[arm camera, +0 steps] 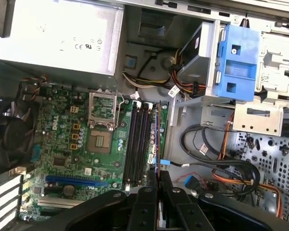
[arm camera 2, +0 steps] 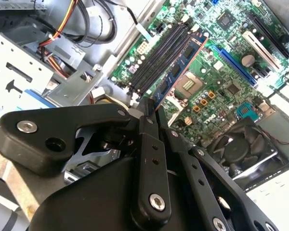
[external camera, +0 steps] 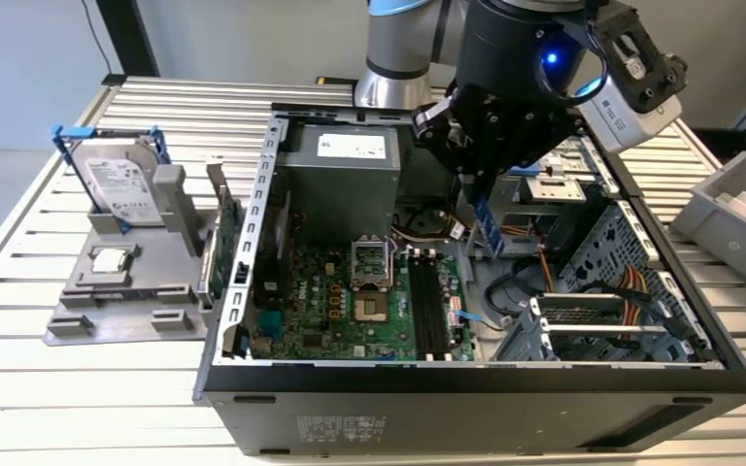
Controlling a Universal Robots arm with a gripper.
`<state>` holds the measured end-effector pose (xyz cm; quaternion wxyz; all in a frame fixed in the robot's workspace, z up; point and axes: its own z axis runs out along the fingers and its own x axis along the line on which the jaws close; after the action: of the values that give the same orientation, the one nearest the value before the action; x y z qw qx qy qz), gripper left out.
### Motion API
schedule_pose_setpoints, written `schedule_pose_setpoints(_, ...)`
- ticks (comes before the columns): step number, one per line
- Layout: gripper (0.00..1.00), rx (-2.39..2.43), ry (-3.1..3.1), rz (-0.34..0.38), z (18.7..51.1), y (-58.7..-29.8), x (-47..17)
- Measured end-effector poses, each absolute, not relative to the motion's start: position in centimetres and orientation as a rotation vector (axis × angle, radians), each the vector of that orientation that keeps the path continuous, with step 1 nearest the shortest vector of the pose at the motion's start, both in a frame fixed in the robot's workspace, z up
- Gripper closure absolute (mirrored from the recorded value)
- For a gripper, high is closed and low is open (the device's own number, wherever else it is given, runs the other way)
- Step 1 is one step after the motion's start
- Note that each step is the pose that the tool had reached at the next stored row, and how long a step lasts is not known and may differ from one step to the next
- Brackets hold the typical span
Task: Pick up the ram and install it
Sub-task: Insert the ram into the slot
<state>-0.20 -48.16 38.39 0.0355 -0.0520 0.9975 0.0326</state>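
**One ram stick, clamped and held over the slots**

Your gripper (external camera: 477,184) is closed down to the thickness of the ram (external camera: 484,231) and pinches its upper end. In the second wrist view the fingers (arm camera 2: 147,139) meet on the board's edge. The ram looks blue with dark chips. It hangs tilted inside the open case (external camera: 477,388), above the motherboard (external camera: 334,301) and well clear of the long black slots (external camera: 427,301). In the first wrist view it runs edge-on along the slot nearest the drive bays. It does not touch that slot.

Writing is sparse. A white label (external camera: 351,146) sits on the grey power supply (external camera: 341,184) at the far end of the case. The hard drive (external camera: 127,189) has a printed face.

Everything stands on a pale, slatted metal table (external camera: 88,408). On the exterior view's left, a grey holder (external camera: 127,311) carries the hard drive upright in a blue frame. A green card (external camera: 224,248) stands just beside the case wall. On the exterior view's right sits a grey bin (external camera: 736,209) with something orange in it. A plain grey wall (external camera: 218,39) lies behind the table.
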Motion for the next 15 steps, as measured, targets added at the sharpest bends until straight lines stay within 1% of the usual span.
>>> schedule_pose_setpoints(15, 1.00, -0.159, 3.101, 0.104, 37.75, -48.16, -0.02)
